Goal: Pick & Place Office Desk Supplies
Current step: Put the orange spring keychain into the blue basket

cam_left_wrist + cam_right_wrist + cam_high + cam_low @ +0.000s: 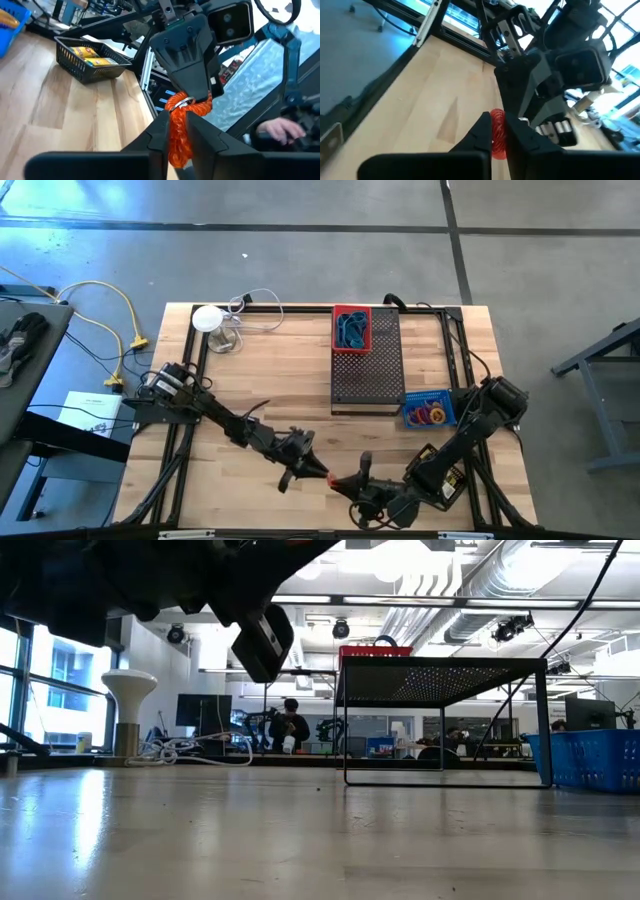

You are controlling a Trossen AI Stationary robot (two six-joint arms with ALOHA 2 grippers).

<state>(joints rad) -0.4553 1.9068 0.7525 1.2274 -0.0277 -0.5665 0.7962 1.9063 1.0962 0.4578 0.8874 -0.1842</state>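
An orange coiled loop (330, 477) with a small metal ring (180, 103) hangs above the table's near edge, between my two grippers. My left gripper (316, 471) comes at it from the left and is shut on one end. My right gripper (347, 480) comes from the right, faces the left one, and is shut on the other end. In the left wrist view the coil (178, 132) sits between my own fingers, with the right gripper's fingers just beyond it. The right wrist view shows the coil (498, 134) as red. My left gripper pinches one end of the coil (176, 142) between its two fingers, coming level from the table's left. The coil is lifted clear of the table and runs on toward the other gripper. My right gripper pinches the opposite end (498, 131) between its two fingers, by the metal ring, slanting slightly down from the table's right. The coil spans the short gap between the two grippers.
A black perforated tray (366, 370) stands at the far middle, with a red basket (351, 327) on its far end. A blue basket (430, 410) of loops sits to its right. A white round object (208, 318) with a cable is at the far left. A black basket (90, 57) holds yellow packets.
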